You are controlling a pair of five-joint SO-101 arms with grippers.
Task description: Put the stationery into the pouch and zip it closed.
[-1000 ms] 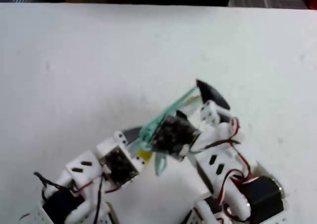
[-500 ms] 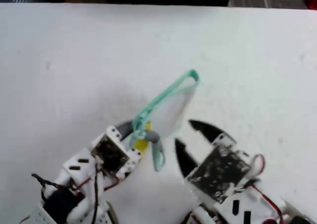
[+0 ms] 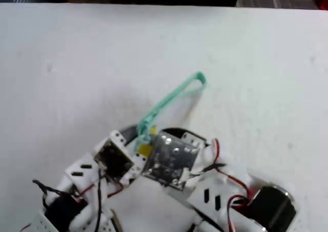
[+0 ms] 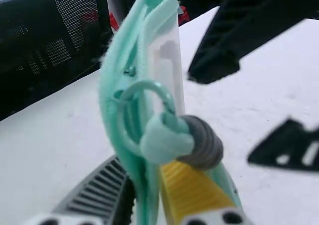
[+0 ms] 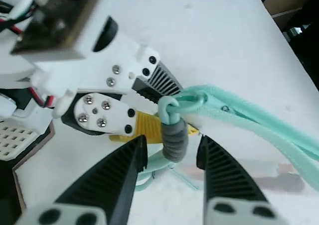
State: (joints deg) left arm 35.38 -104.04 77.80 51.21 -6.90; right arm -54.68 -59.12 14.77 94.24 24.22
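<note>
Here the mint pouch (image 3: 169,99) is held on edge, the tabletop (image 3: 77,62) beneath it, and is clamped at its zip end by the left end effector (image 3: 140,141), seemingly so the zip is braced. At that same end the grey zip pull (image 5: 174,137) is straddled by the right end effector (image 5: 171,144), jaws spread, apparently readied for pulling.

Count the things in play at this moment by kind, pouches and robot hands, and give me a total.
Pouch: 1
Robot hands: 2 (left hand, right hand)
Total: 3
</note>
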